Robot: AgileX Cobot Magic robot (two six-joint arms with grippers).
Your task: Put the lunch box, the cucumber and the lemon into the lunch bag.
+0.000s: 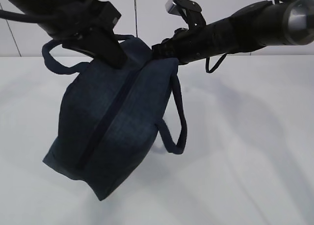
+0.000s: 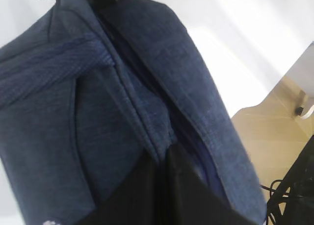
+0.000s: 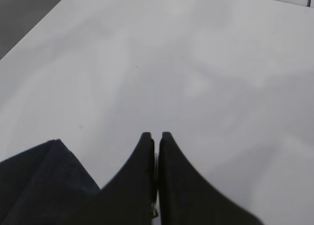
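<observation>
At frame centre, we hold the lunch bag (image 1: 110, 132) aloft: left gripper (image 1: 114, 56) and right gripper (image 1: 164, 52), both clamped on fabric. Keep it level.

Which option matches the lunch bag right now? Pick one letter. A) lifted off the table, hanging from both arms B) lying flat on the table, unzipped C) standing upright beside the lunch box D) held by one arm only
A: the lunch bag hangs tilted above the white table, with both arms at its top edge.
</observation>
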